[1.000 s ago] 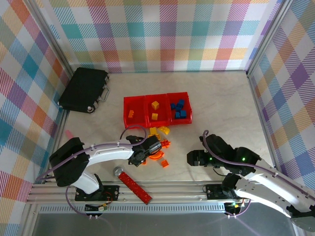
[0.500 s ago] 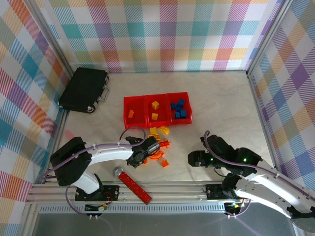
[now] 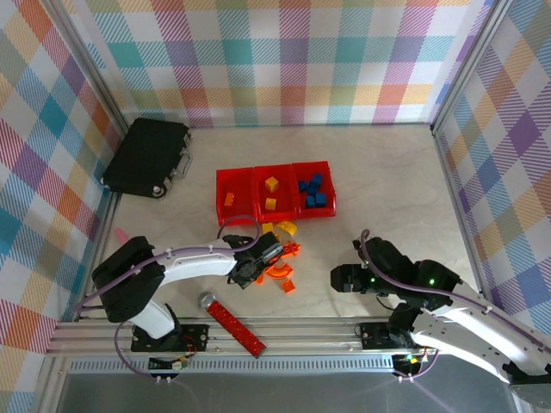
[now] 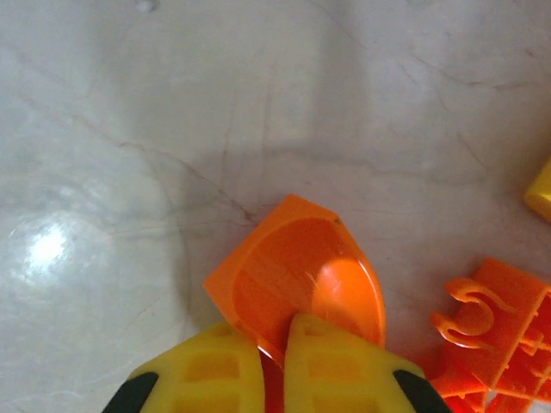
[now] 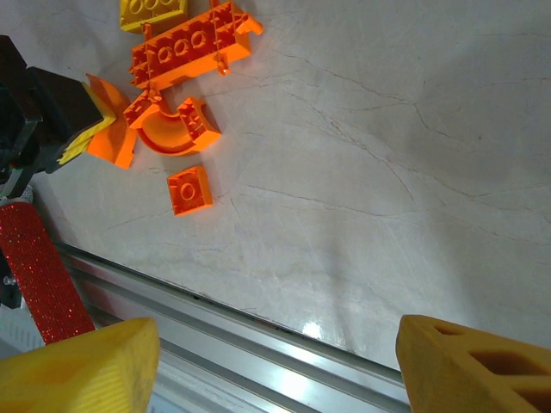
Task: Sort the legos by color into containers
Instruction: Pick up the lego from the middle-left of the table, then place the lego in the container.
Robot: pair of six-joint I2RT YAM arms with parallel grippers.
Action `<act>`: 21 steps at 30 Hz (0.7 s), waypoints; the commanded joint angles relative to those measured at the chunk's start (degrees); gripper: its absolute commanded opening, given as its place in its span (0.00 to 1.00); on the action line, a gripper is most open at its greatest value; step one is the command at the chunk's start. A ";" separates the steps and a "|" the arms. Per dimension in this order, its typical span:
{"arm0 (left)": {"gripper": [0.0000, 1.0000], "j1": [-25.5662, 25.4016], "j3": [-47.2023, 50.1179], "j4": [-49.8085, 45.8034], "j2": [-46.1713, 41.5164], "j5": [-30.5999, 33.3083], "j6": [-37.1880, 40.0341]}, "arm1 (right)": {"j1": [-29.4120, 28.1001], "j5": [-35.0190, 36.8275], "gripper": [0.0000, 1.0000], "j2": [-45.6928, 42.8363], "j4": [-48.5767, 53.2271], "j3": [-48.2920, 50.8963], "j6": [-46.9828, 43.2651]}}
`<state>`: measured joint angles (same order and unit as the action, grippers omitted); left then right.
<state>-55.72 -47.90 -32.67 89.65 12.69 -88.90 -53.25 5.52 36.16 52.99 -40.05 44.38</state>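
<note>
My left gripper (image 4: 274, 334) is shut on a curved orange lego (image 4: 288, 267), pinching its edge just above the table. In the top view the left gripper (image 3: 260, 263) sits among loose legos: an orange arch (image 3: 278, 273), a small orange brick (image 3: 287, 286), an orange plate (image 3: 290, 250) and yellow bricks (image 3: 277, 229). The three red containers (image 3: 237, 215) stand just beyond, holding orange, yellow and blue bricks from left to right. My right gripper (image 3: 340, 277) is open over bare table at the right; the right wrist view shows the right gripper (image 5: 275, 366) empty.
A long red bar (image 3: 234, 319) with a silver round end lies near the front rail. A black case (image 3: 148, 157) rests at the back left. The right wrist view shows the orange arch (image 5: 172, 129), the small orange brick (image 5: 189, 189) and the metal front rail (image 5: 258, 344).
The left gripper has shifted slightly away from the front edge and to the right and closed on the curved orange lego. The right arm has barely moved.
</note>
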 commanded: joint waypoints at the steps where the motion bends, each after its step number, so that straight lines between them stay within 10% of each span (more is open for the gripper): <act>1: 0.00 0.34 0.19 -3.12 2.37 -1.55 2.35 | 0.26 0.68 0.73 -0.21 0.88 0.44 0.71; 14: 0.00 0.35 -7.14 -16.23 -12.12 10.77 11.51 | 0.25 1.13 0.73 -0.20 0.60 0.08 1.23; 21: 0.00 4.80 -14.49 -19.70 -22.15 18.56 28.71 | 0.25 1.38 0.73 1.23 -0.55 -0.74 0.46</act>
<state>-53.58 -58.54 -48.27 69.23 25.63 -70.04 -53.25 6.02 36.71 52.82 -40.07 44.60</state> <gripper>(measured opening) 0.082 0.731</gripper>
